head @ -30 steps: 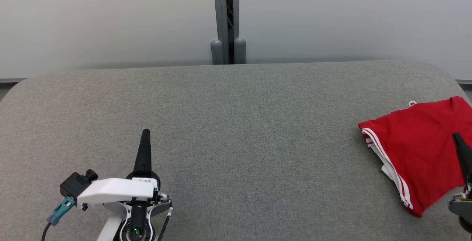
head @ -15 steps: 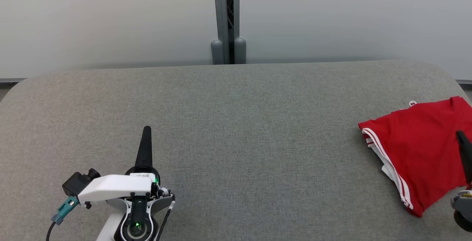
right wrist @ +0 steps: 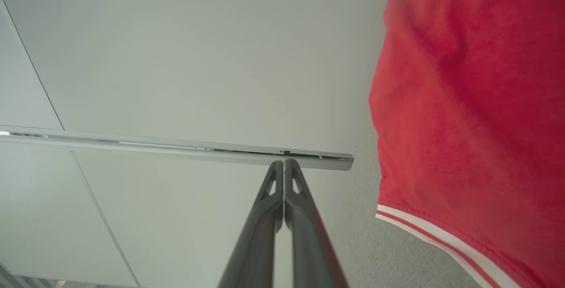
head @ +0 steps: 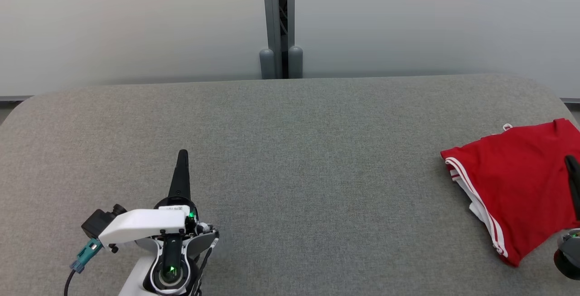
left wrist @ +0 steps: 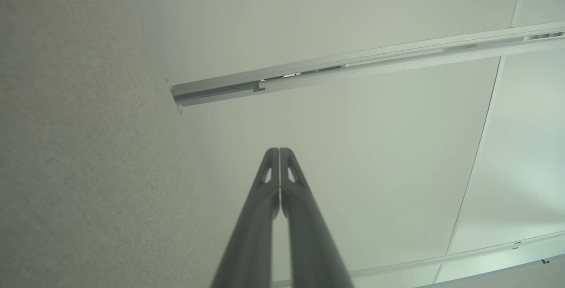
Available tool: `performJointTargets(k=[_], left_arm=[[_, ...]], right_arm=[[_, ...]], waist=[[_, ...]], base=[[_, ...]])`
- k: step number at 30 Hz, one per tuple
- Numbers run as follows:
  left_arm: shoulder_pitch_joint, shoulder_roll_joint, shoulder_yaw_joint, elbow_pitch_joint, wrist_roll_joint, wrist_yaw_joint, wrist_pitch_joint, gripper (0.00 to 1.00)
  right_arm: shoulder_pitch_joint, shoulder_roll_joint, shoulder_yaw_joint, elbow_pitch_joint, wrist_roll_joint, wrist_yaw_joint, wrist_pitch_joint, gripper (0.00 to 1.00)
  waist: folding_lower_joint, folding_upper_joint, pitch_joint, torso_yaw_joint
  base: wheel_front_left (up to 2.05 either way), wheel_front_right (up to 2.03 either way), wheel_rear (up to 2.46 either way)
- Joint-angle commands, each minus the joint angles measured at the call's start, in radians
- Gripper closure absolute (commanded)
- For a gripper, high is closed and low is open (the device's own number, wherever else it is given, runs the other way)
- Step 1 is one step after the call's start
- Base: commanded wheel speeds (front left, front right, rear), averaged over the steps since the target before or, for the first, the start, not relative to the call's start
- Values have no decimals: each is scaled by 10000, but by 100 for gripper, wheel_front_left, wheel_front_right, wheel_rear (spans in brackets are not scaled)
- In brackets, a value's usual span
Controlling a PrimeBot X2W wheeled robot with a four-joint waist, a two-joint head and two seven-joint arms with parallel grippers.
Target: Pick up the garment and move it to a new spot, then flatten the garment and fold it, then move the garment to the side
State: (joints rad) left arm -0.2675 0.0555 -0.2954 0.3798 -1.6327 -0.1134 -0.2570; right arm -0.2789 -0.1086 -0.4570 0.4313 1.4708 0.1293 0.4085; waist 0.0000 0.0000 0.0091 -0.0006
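The garment (head: 516,178) is red with white stripes along its hem and lies folded at the right edge of the grey table (head: 290,151). In the right wrist view the garment (right wrist: 476,116) is to the right of the fingers. My right gripper (head: 572,162) is at the right frame edge, over the garment's right part, with its fingers pressed together (right wrist: 283,164) and nothing between them. My left gripper (head: 182,154) stands over bare table at the lower left, far from the garment; its fingers are shut and empty (left wrist: 279,152).
A grey post (head: 281,24) with two rounded feet divides the pale wall panels behind the table. The table's far corners are rounded. Open grey felt lies between the two grippers.
The left gripper has crept forward and a little to the right over the table. The right gripper has drifted slightly to the right and farther out. The garment lies unmoved.
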Motion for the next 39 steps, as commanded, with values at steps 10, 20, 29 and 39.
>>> performJointTargets(k=[10, 20, 29, 39], left_arm=[[-351, -49, -34, 176, -727, -213, -37, 100], [-286, -55, -33, 186, -779, -208, -39, 100], [-286, -55, -34, 185, -778, -208, -41, 100], [-286, -55, -36, 184, -779, -208, -44, 100]], right_arm=[[-274, -145, -213, 280, 766, 25, 267, 100], [-293, -151, -195, 283, 803, 25, 267, 100], [-285, -159, -175, 284, 822, 25, 247, 100], [-277, -171, -150, 284, 845, 25, 230, 100]], waist=[[0, 0, 0, 7], [0, 0, 0, 8], [0, 0, 0, 8], [0, 0, 0, 8]], base=[[0, 0, 0], [0, 0, 0], [0, 0, 0], [0, 0, 0]])
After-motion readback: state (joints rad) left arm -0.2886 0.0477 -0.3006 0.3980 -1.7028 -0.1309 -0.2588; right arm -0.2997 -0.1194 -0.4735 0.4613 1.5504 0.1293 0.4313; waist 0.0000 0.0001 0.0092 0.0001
